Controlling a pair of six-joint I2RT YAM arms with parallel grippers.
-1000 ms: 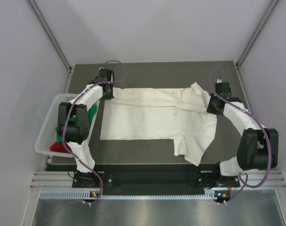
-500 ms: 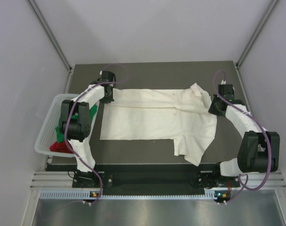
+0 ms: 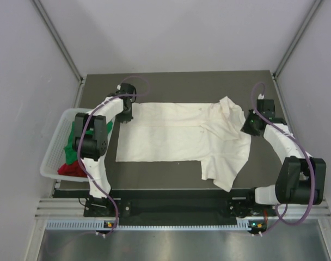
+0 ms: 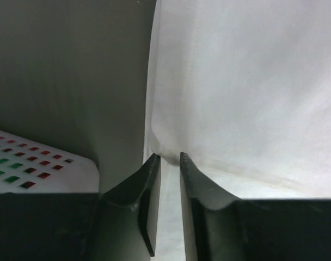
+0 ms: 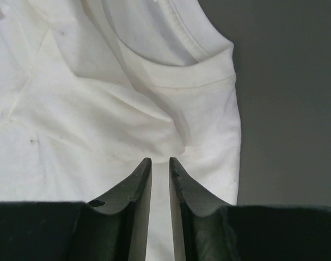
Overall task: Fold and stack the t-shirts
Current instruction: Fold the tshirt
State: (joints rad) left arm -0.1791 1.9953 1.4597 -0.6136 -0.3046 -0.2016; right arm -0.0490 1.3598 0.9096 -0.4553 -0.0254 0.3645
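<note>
A cream-white t-shirt (image 3: 176, 136) lies spread across the dark table, with its collar end bunched at the right. My left gripper (image 3: 126, 115) is at the shirt's far-left corner. In the left wrist view its jaws (image 4: 170, 157) are slightly open at the cloth edge (image 4: 247, 81). My right gripper (image 3: 248, 124) is at the shirt's far-right end by the collar. In the right wrist view it (image 5: 160, 160) is slightly open over the cloth (image 5: 100, 109). A green t-shirt (image 3: 73, 142) and a red t-shirt (image 3: 72, 170) lie crumpled in the basket.
A white plastic mesh basket (image 3: 50, 163) stands off the table's left edge, and its corner shows in the left wrist view (image 4: 46, 174). The dark table (image 3: 182, 84) ends at grey walls at the back and sides. A metal rail runs along the near edge.
Both grippers have opened slightly. The shirt's far edge looks much the same.
</note>
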